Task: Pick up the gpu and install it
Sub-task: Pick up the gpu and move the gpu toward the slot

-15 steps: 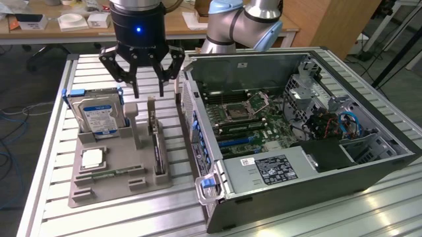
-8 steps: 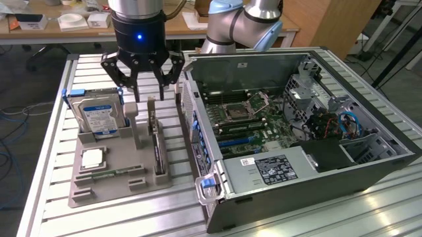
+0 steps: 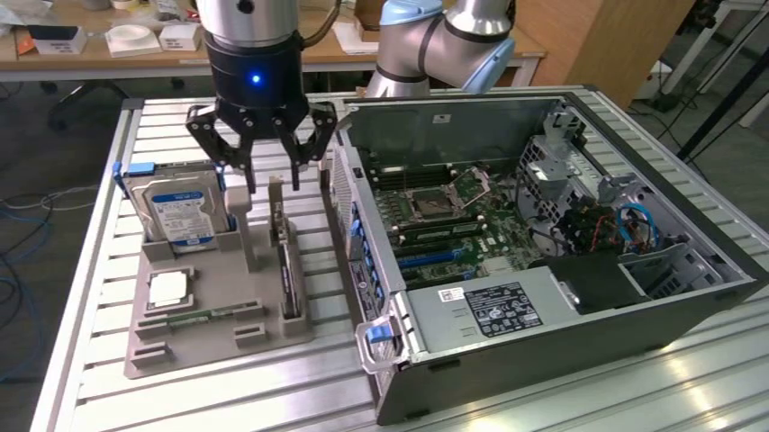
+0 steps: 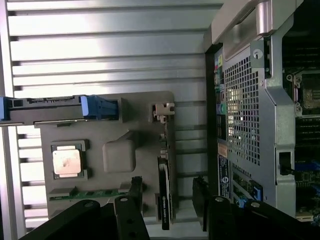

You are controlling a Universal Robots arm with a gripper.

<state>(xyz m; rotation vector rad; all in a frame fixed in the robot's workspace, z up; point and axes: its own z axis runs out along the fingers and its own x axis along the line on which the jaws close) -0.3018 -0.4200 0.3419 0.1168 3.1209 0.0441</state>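
Note:
The gpu (image 3: 286, 261) is a thin dark card standing on edge in a slot of the grey holder tray (image 3: 216, 346), beside the open computer case (image 3: 541, 342). In the wrist view the gpu (image 4: 164, 187) appears edge-on, with its silver bracket (image 4: 162, 111) at the far end. My gripper (image 3: 266, 180) hangs open just above the card's bracket end, holding nothing. From the wrist, the gripper (image 4: 167, 194) has one black finger on each side of the card's edge, with clear gaps between them and the card.
The tray (image 4: 140, 107) also holds a silver hard drive (image 3: 180, 211) with a blue label, a processor chip (image 3: 168, 288) and a green memory stick (image 3: 198, 317). The case's motherboard (image 3: 456, 225) lies exposed. Slatted metal table (image 3: 108, 270) all round.

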